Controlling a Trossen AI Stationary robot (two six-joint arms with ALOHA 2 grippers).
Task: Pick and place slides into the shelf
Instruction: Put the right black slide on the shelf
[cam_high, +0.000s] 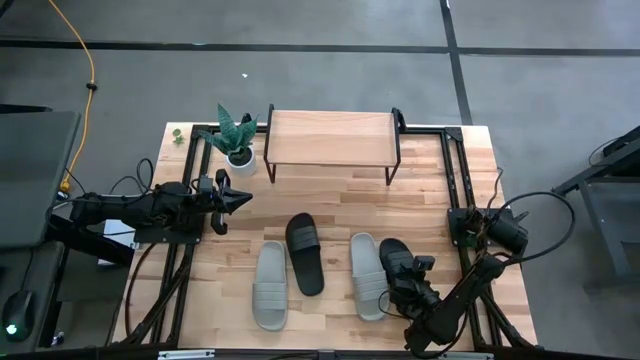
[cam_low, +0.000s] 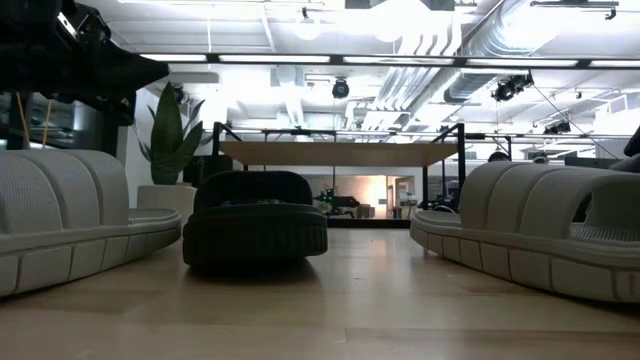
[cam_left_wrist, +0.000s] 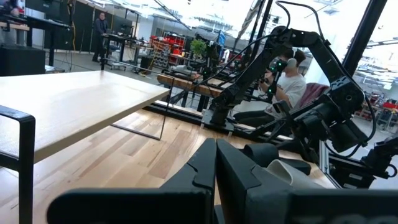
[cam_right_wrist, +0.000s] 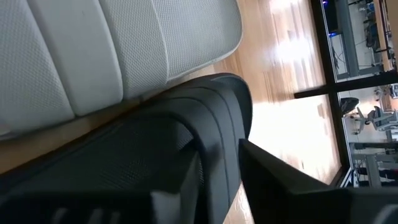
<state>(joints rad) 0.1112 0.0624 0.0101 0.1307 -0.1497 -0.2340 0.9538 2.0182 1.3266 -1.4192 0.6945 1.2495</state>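
Four slides lie soles down on the table. One pale slide (cam_high: 270, 285) and one black slide (cam_high: 304, 253) are left of centre. Another pale slide (cam_high: 366, 275) lies beside the second black slide (cam_high: 391, 247), near the right. My right gripper (cam_high: 402, 270) is low over that second black slide and closing on its strap. The shelf (cam_high: 330, 140) stands on its thin black legs at the far side, its plank top bare. My left gripper (cam_high: 243, 199) hovers shut at the table's left, touching nothing. In the left wrist view its fingers (cam_left_wrist: 216, 177) are closed together. My right gripper is closing on the right-hand black slide at the edge of its ribbed strap (cam_right_wrist: 219, 134). The strap is between the two fingers (cam_right_wrist: 283, 186), which come at it slanting down from the near right. The slide lies flat on the table beside the pale one (cam_right_wrist: 124, 50).
A small potted plant (cam_high: 237, 138) stands just left of the shelf. Black frame rails run along the table's left and right sides. Bare wood lies between the shelf and the slides. People sit and stand in the room beyond the table.
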